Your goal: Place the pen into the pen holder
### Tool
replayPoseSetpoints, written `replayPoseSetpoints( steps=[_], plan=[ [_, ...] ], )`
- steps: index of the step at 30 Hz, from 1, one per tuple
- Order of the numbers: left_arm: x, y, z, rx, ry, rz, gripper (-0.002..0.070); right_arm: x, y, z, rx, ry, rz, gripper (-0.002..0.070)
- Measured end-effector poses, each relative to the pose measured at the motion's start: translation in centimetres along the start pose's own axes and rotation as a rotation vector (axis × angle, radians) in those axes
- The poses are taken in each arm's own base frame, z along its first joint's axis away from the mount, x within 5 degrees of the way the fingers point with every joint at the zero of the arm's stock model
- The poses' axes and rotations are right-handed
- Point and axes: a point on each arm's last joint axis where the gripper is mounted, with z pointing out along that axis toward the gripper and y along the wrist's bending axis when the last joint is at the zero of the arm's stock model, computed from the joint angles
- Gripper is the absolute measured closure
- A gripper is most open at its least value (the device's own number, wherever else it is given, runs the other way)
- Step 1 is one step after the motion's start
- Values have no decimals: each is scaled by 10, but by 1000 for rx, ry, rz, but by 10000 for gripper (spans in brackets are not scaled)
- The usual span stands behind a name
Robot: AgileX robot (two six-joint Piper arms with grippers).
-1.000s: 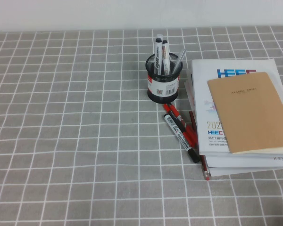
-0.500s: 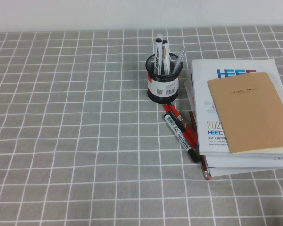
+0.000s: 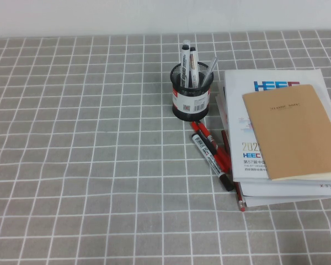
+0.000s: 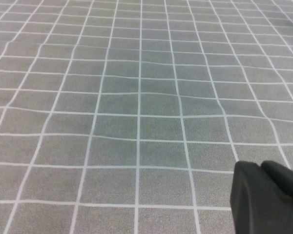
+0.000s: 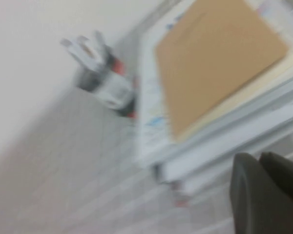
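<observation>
The pen (image 3: 211, 159), a thick white marker with a black cap and black end, lies on the grey checked cloth in front of the pen holder (image 3: 191, 93), next to the book stack. The black mesh holder has two similar markers and a clear pen standing in it. It also shows blurred in the right wrist view (image 5: 105, 80). Neither arm shows in the high view. My left gripper (image 4: 261, 165) is shut and empty over bare cloth. My right gripper (image 5: 259, 157) is shut and empty, near the front corner of the books.
A stack of books (image 3: 281, 130) with a brown notebook (image 3: 295, 130) on top lies right of the holder. Thin red pens (image 3: 216, 149) and a long red pencil (image 3: 234, 179) lie beside the marker, against the books. A white wall stands behind the table.
</observation>
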Motion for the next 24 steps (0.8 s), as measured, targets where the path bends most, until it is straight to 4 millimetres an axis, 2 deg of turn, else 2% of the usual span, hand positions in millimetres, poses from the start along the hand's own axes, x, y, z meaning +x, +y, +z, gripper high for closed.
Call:
replayPoseSetpoints(
  steps=[5, 10, 14, 19, 21, 24],
  plan=[
    [0, 0, 0, 0, 0, 0, 680, -2, 8, 0, -95, -6, 248, 689],
    [0, 0, 0, 0, 0, 0, 680, -2, 10, -1, -117, -4, 307, 688],
    [0, 0, 0, 0, 0, 0, 680, -2, 11, -1, -121, 1, 314, 688],
    [0, 0, 0, 0, 0, 0, 680, 2, 12, -1, -126, 40, 241, 688],
    [0, 0, 0, 0, 0, 0, 680, 2, 17, -3, -134, 80, 199, 688],
    [0, 0, 0, 0, 0, 0, 680, -8, 33, -6, -116, 149, 94, 688]
  ],
)
